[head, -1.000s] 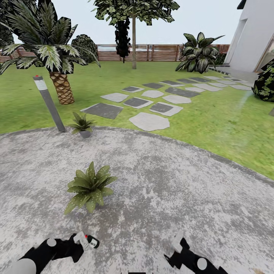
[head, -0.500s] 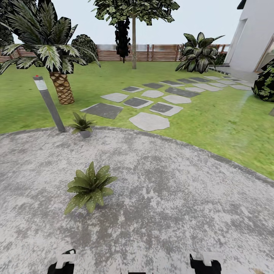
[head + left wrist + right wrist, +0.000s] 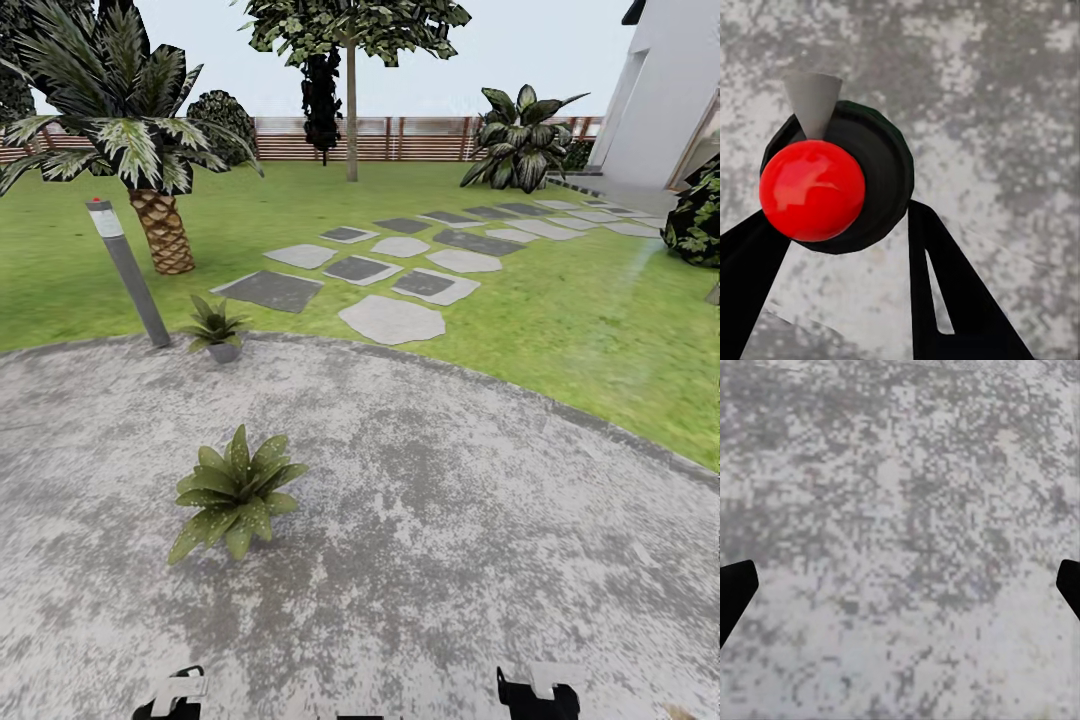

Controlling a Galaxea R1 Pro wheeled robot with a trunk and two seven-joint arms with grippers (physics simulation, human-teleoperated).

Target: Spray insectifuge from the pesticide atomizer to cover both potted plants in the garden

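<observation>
In the left wrist view my left gripper (image 3: 840,217) is shut on the pesticide atomizer (image 3: 874,161). The bottle is seen end-on: a dark round body, a red cap and a grey cone nozzle between the two black fingers (image 3: 945,292). My right gripper (image 3: 904,585) is open over bare paving with nothing in it. One potted plant (image 3: 235,490) sits on the patio (image 3: 450,520) ahead of my left arm (image 3: 175,695). The other potted plant (image 3: 215,325), in a grey pot, stands at the patio's far edge. My right arm (image 3: 535,690) shows at the bottom edge.
A grey bollard lamp (image 3: 130,275) leans just left of the far plant, with a scaly-trunked palm (image 3: 160,230) behind it. Stepping stones (image 3: 390,320) cross the lawn toward a white building (image 3: 660,90). A slat fence (image 3: 420,140) closes the back, and a dark shrub (image 3: 695,215) stands at right.
Both arms have drawn back to the bottom edge of the head view, taking the atomizer out of that view. The plants have not moved.
</observation>
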